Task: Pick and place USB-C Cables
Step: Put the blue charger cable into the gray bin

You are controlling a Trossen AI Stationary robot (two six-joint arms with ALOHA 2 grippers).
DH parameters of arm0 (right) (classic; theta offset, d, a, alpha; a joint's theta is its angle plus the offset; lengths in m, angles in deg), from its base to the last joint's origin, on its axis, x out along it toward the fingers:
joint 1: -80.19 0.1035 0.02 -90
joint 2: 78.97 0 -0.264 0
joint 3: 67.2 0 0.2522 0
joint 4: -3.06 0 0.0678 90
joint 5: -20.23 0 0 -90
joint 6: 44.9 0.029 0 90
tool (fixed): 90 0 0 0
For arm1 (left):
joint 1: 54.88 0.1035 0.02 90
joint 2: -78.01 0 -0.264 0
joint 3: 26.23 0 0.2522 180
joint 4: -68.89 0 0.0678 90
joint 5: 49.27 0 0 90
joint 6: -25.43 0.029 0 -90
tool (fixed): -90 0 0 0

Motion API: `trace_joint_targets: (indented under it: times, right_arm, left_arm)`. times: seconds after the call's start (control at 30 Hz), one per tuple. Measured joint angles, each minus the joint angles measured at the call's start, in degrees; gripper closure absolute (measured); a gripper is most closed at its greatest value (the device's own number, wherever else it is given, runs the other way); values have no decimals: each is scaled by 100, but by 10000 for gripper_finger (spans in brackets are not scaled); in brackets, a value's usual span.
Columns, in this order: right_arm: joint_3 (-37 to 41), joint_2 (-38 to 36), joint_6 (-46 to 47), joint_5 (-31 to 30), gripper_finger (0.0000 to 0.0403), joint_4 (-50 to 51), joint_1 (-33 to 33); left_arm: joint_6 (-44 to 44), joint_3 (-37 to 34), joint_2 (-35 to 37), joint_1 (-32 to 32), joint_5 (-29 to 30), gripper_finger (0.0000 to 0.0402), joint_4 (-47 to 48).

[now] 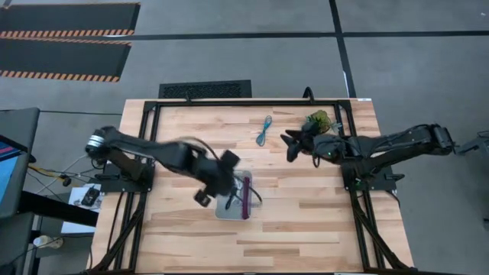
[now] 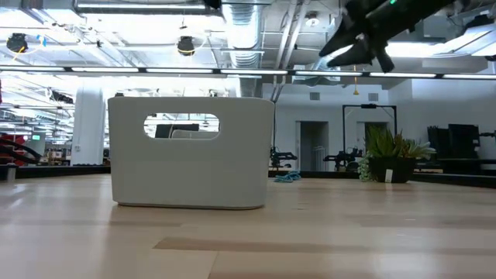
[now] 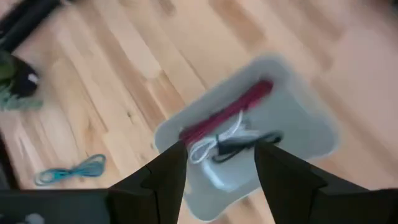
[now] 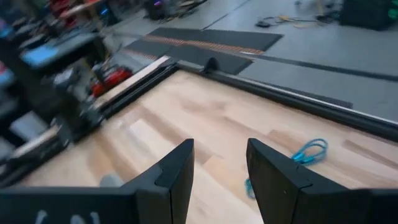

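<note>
The pale grey tray stands on the table, also shown in the low view. Inside it lie the maroon cable, the white cable and the black cable. The teal cable rests on bare wood toward the far edge, and shows again in the right wrist view. My left gripper hovers open above the tray, holding nothing. My right gripper is open in the air, right of the teal cable and above the table.
A green bushy plant in a dark pot stands near the table's far right corner, close to the right arm. A black frame runs along the table's far edge. Bare wood lies toward the near edge.
</note>
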Motion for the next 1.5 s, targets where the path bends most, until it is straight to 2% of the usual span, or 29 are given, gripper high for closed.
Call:
trace_joint_targets:
  times: [0.07, 0.23, 0.3, 0.4, 0.5, 0.67, 0.77, 0.93, 1.2, 1.5]
  right_arm:
    - [-2, 56, 216, 5, 233, 11, -222]
    - [-9, 499, 291, 44, 233, -204, -710]
    - [-140, 778, 74, 275, 233, -200, -923]
    - [-517, 1225, 5, 763, 233, 116, -1302]
    - [-1119, 1743, 128, 1129, 233, 819, -1655]
    - [-1991, 2585, 122, 1344, 233, 1881, -2015]
    - [-2313, 3035, 247, 1402, 233, 2091, -2132]
    - [-2640, 3724, 723, 1774, 233, 2108, -2330]
    - [-3006, 4720, 1047, 2420, 233, 2205, -2620]
    - [-3725, 5622, 1232, 2602, 233, 2790, -2718]
  left_arm:
    - [-419, -65, 415, 173, -300, 223, -77]
    - [-1289, -648, 1592, 550, -315, 223, -638]
    - [-1563, -1054, 2082, 663, -279, 223, -1074]
    - [-2079, -1732, 2722, 776, 159, 223, -1837]
    - [-2635, -2452, 3272, 840, 854, 223, -2405]
    - [-3574, -3348, 3922, 861, 1713, 223, -2742]
    - [-4085, -3634, 4156, 861, 1990, 223, -2723]
    - [-4689, -3947, 4351, 861, 2093, 223, -2760]
    - [-4782, -4280, 4338, 861, 2093, 223, -2766]
    - [-4778, -4377, 4335, 861, 2109, 223, -2919]
